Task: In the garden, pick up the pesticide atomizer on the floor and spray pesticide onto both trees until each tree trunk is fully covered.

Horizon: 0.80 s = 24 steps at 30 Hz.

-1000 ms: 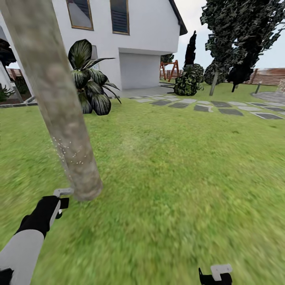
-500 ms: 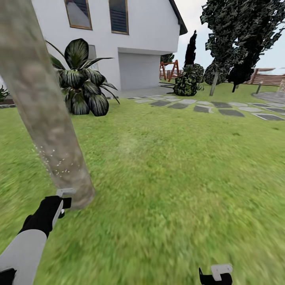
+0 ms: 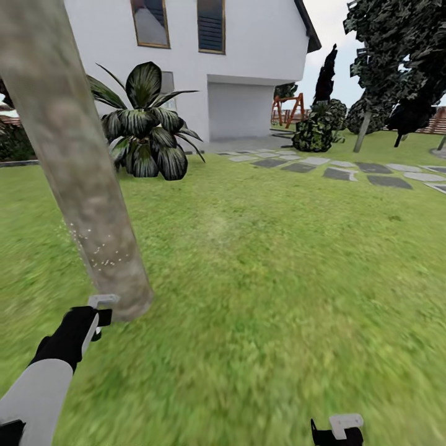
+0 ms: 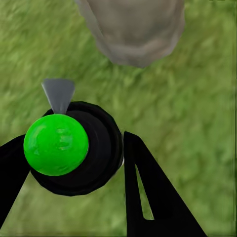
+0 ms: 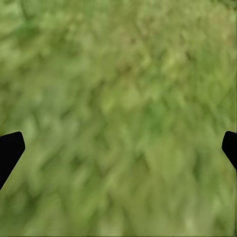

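Our head camera has swung left, so the white house (image 3: 248, 62) sits further right in view. The speckled white droplets (image 3: 102, 251) lie slightly higher on the tree trunk (image 3: 80, 167) than half a second ago.

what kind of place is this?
A house garden, rendered in simulation: green lawn, a white house behind it, a thick pale tree trunk close by and stepping stones across the grass.

A white two-storey house (image 3: 248, 56) with a pale garage door (image 3: 238, 111) is seen far beyond the hand, fronted by a broad-leaved dark green palm-like plant (image 3: 145, 124); grey stepping stones (image 3: 347, 173) are laid across the lawn, near a red-brown wooden swing frame (image 3: 289, 109).
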Tool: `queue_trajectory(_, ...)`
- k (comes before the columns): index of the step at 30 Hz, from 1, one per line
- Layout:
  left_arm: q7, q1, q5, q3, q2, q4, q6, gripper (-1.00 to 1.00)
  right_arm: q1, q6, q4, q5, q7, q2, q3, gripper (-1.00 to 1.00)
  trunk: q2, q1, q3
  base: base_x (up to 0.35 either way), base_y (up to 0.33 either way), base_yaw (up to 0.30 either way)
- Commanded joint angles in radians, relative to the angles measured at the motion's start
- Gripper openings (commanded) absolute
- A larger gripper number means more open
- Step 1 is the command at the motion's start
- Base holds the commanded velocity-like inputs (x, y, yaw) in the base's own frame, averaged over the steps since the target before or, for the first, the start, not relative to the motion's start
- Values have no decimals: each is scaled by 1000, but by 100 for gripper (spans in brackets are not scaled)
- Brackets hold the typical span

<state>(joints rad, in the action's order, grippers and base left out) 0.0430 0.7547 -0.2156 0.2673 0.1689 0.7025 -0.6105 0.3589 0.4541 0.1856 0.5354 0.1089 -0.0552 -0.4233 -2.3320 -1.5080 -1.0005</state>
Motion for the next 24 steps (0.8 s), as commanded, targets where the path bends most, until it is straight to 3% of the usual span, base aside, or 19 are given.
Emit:
queue_trajectory(1, 0, 0, -1, 0, 0, 0, 0, -100, 0, 0, 0, 0, 0, 0, 0, 100, 0, 0, 0, 126, -273, 61)
queue_trajectory(16, 0, 0, 0, -2, -2, 0, 0, -100, 0, 0, 0, 0, 0, -2, 0, 100, 0, 0, 0, 63, -273, 10)
queue_trajectory(24, 0, 0, -1, -1, -2, 0, 0, -100, 0, 0, 0, 0, 0, 0, 0, 100, 0, 0, 0, 17, -272, 254)
